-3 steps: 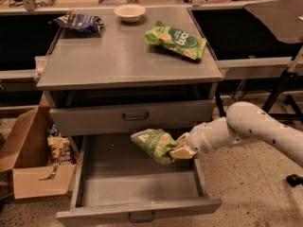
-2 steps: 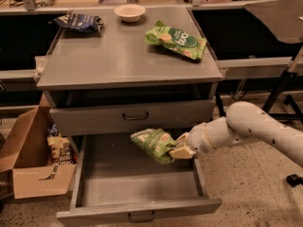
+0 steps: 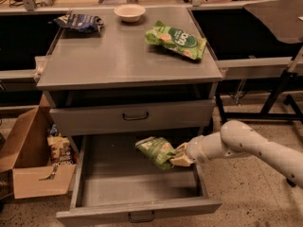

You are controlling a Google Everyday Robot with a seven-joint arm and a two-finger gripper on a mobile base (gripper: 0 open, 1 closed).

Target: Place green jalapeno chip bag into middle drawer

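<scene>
The green jalapeno chip bag (image 3: pixel 155 151) is a small crinkled mid-green bag held over the right part of the open middle drawer (image 3: pixel 137 186). My gripper (image 3: pixel 178 156) reaches in from the right on a white arm and is shut on the bag's right end. The bag hangs tilted above the drawer floor, just below the closed drawer front above. The drawer is pulled out, a wide shallow grey tray with a dark handle (image 3: pixel 141 216) on its front.
On the cabinet top (image 3: pixel 113 56) lie a larger bright-green bag (image 3: pixel 176 40), a dark blue bag (image 3: pixel 78 21) and a white bowl (image 3: pixel 129 12). An open cardboard box (image 3: pixel 33 160) with snacks stands to the left of the drawer. Table legs stand at the right.
</scene>
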